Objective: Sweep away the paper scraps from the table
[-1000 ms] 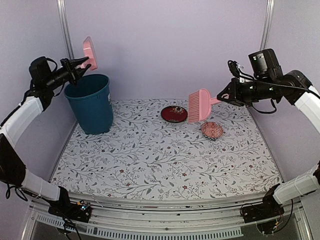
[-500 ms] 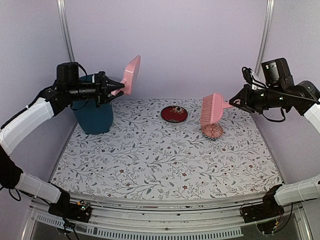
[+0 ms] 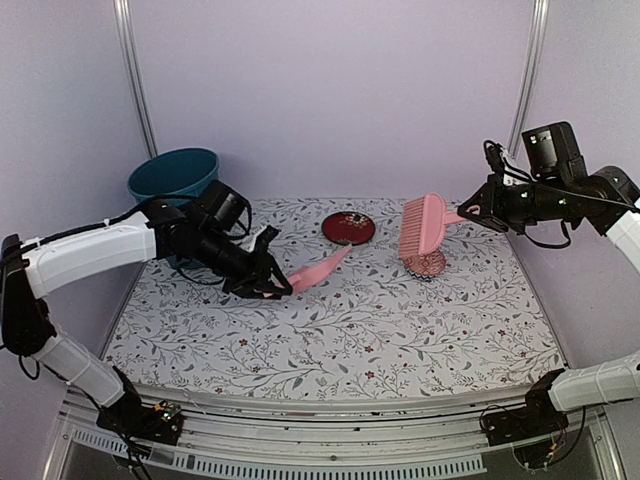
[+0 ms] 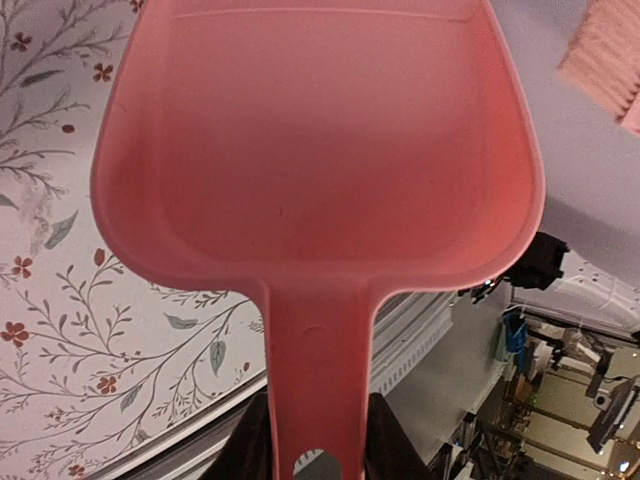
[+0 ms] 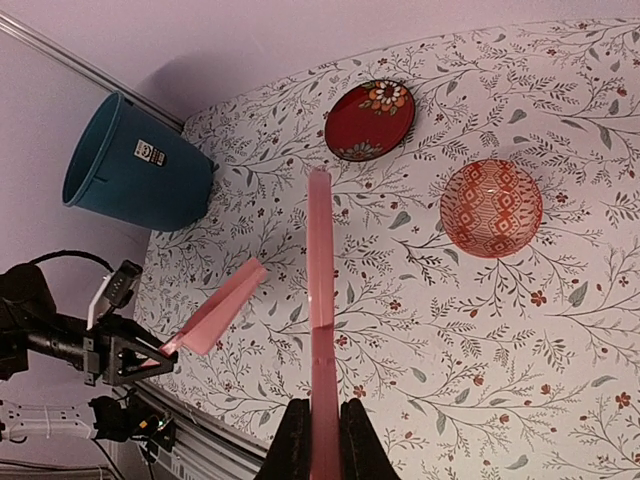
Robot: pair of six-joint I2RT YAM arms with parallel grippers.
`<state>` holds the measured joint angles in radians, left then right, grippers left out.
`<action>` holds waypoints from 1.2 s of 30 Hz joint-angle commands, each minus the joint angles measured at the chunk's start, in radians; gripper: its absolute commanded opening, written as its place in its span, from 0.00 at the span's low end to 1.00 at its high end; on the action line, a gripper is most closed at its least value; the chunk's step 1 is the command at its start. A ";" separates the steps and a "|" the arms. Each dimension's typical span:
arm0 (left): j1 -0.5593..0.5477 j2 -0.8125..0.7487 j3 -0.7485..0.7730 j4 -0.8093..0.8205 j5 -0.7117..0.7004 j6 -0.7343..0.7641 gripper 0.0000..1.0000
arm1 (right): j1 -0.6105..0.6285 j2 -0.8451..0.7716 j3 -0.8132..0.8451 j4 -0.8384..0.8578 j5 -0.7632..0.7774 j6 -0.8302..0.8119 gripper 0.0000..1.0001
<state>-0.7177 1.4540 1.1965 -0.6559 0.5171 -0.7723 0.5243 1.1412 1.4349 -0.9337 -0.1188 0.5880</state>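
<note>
No paper scraps show on the table [image 3: 330, 345] or in the dustpan [image 3: 326, 267] — we judge sweeping finished. Our left gripper [image 3: 272, 287] pinches the dustpan's handle, the right gripper [image 3: 468, 213] clamps the brush [image 3: 421, 226] — next, lay both tools down.

You're in a robot lab cell, not a home. Plain lilac walls [image 3: 330, 90] box in the table [image 3: 330, 330], with metal posts [image 3: 133, 80] at the back corners. Left arm [image 3: 90, 255] and right arm [image 3: 610, 215] sit bolted to a metal rail [image 3: 330, 425] at the near edge. Bin [image 3: 170, 175], plate [image 3: 349, 228], dish [image 5: 491, 208], dustpan [image 3: 320, 268] and brush [image 3: 422, 222] look like test props. Your left wrist view catches cluttered equipment [image 4: 570, 400] past the table edge.
</note>
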 commanded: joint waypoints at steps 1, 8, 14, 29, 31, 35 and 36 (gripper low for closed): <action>-0.117 0.045 0.018 -0.146 -0.202 0.162 0.02 | -0.004 -0.005 -0.010 0.031 -0.033 0.009 0.01; -0.229 0.138 -0.010 -0.160 -0.381 0.162 0.05 | -0.005 -0.027 -0.068 0.044 -0.066 0.018 0.01; -0.268 0.250 0.049 -0.153 -0.551 0.209 0.04 | -0.005 -0.048 -0.101 0.054 -0.074 0.030 0.01; -0.275 0.502 0.204 -0.085 -0.615 0.346 0.11 | -0.005 -0.054 -0.119 0.025 -0.052 0.008 0.01; -0.272 0.503 0.211 -0.085 -0.608 0.349 0.12 | -0.005 -0.051 -0.122 0.025 -0.052 0.007 0.01; -0.266 0.503 0.206 -0.084 -0.599 0.354 0.24 | -0.005 -0.043 -0.128 0.029 -0.062 0.004 0.01; -0.263 0.501 0.202 -0.085 -0.593 0.357 0.27 | -0.005 -0.041 -0.130 0.031 -0.064 0.003 0.01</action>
<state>-0.9806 1.9419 1.3937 -0.7345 -0.0914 -0.4400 0.5232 1.1049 1.3174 -0.9203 -0.1780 0.6048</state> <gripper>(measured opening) 0.243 0.069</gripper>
